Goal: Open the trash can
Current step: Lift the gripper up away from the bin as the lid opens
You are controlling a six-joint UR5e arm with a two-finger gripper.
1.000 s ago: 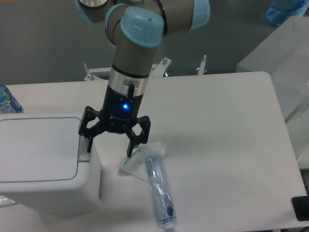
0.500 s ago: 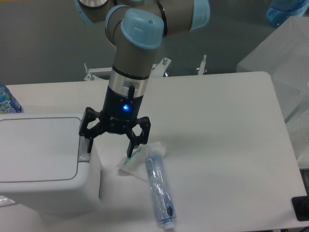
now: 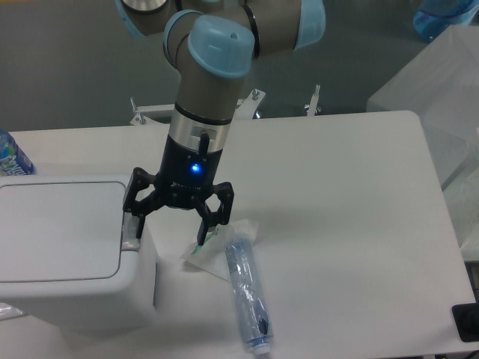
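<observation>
Nearest the camera, the white trash can (image 3: 71, 254) sits at the left front of the table, its flat lid down and flush. The grey push-button strip (image 3: 132, 230) runs along the lid's right edge. Over the last second the gripper (image 3: 169, 230) has held almost still, jaws spread wide and empty. One finger (image 3: 135, 224) now stands right at the button strip, while the other hangs over the table beside the bin. Whether that finger is already pressing cannot be told. The lid shows no lift yet, so the task is not done.

Just right of the bin, on the white table (image 3: 337, 194), lies a crumpled blue plastic bottle (image 3: 246, 295) with a scrap of clear wrapper (image 3: 224, 238) near its upper end, close under the free finger.

Farther back, part of another blue bottle (image 3: 11, 155) peeks in at the left edge. Metal clamps (image 3: 310, 101) stand at the table's far rim. Beyond is grey floor, with translucent plastic sheeting (image 3: 430, 82) at the right.
</observation>
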